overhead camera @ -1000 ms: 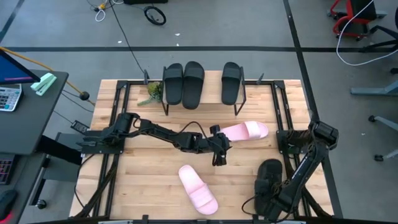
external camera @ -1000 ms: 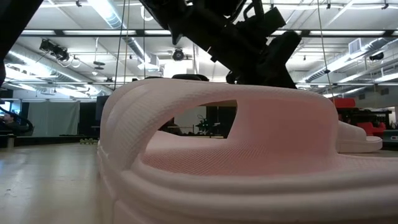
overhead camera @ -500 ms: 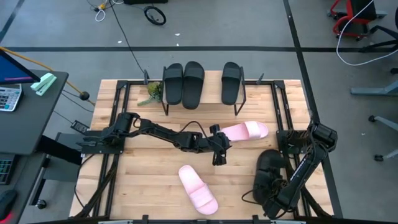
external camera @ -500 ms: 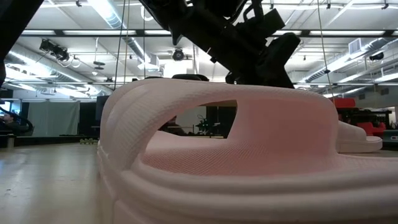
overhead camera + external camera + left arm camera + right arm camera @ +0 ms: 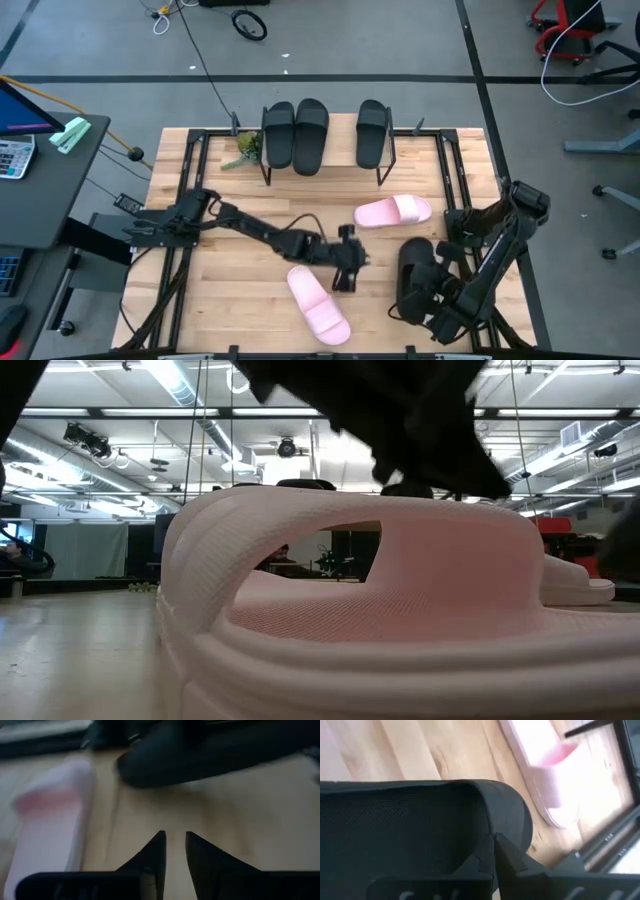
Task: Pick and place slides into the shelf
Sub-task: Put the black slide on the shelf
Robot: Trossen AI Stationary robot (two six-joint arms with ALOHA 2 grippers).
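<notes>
Open gap on shelf (image 5: 385, 160) between black slides (image 5: 295, 135).

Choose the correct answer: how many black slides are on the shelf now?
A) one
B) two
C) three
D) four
C: the high view shows three black slides lying on the shelf, two side by side and one apart; the fourth black slide is by the right gripper.

Two dark, jointed arms (image 5: 255, 228) with looping black cables, each tipped by tapered matte-black pincer fingers (image 5: 155, 855).
</notes>
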